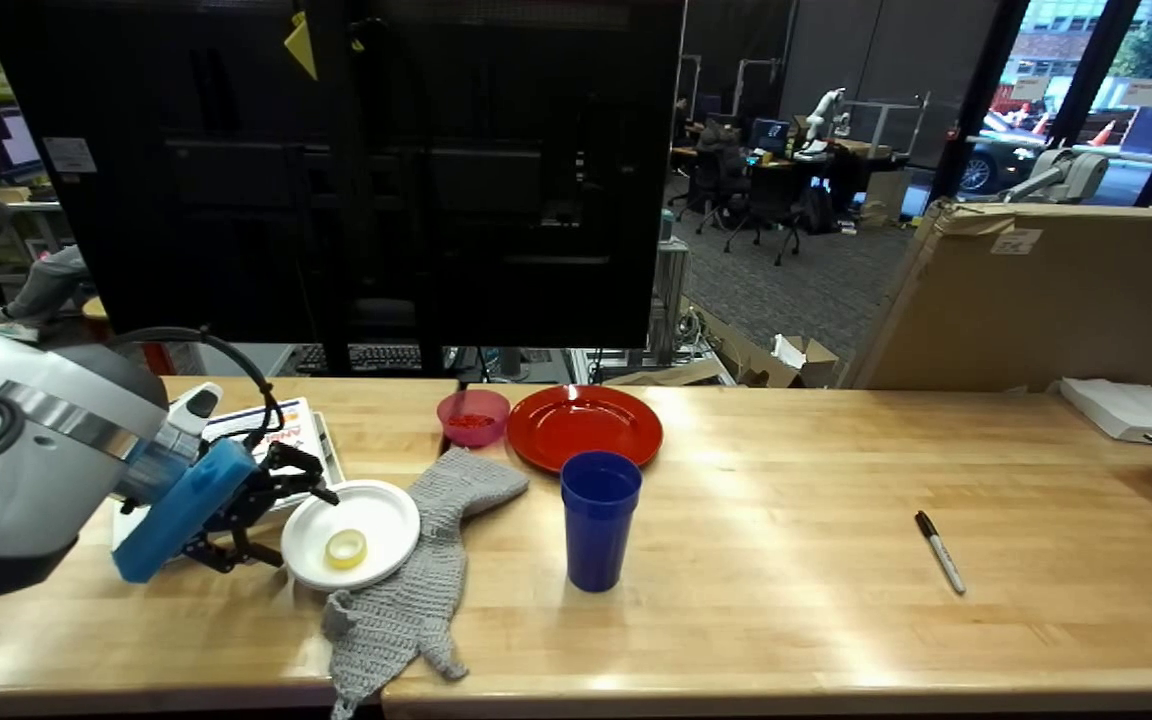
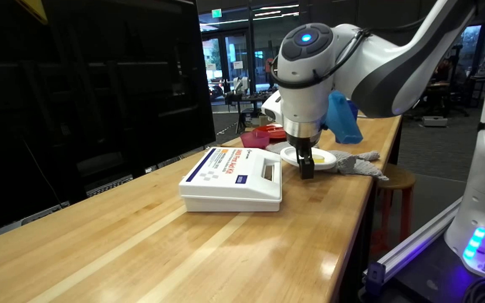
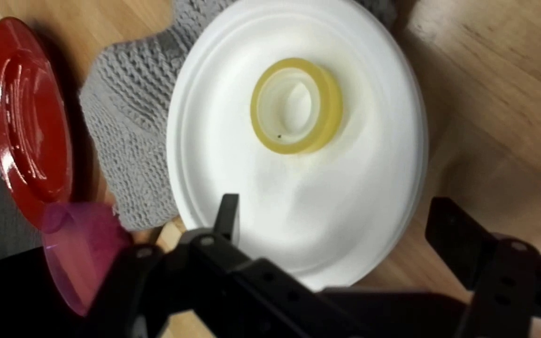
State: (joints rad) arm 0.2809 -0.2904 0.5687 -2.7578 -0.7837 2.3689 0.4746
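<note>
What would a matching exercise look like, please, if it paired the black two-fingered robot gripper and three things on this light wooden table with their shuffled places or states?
Things:
1. yellow ring-shaped tape roll
2. grey knitted cloth
3. tall blue plastic cup
4. black two-fingered gripper

Places and states:
A. stands upright, mouth up
B. has its jaws open
C. rests on a white round plate
D. reaches over the edge of the light wooden table

Pairs: 1-C, 2-D, 3-A, 4-B
</note>
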